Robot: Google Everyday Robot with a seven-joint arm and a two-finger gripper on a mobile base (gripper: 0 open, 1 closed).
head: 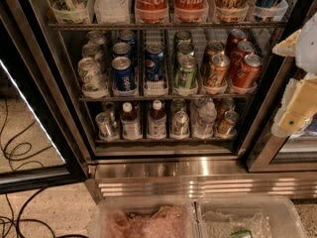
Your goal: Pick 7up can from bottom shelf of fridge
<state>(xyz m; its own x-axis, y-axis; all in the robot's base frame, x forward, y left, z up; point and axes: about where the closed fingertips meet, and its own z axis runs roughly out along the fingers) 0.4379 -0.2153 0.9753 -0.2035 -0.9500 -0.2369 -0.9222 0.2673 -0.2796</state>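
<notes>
Hanging close to the lens at the right edge, my cream arm (297,105) carries the jaws, level with the two lower racks; whether the jaws are open or holding anything I cannot tell. Low in front sit two clear plastic bins (195,205), side by side. Behind them runs the steel base panel (198,175) of the fridge (62,90). On the bottom shelf (163,140) the 7up can (179,124) stands upright near the middle, with a white-capped bottle (157,119) just left of it, clear bottles (204,118) just right, and a copper-orange can (227,123) beyond those. Above, the next rack (163,97) holds blue, green and orange cans.
</notes>
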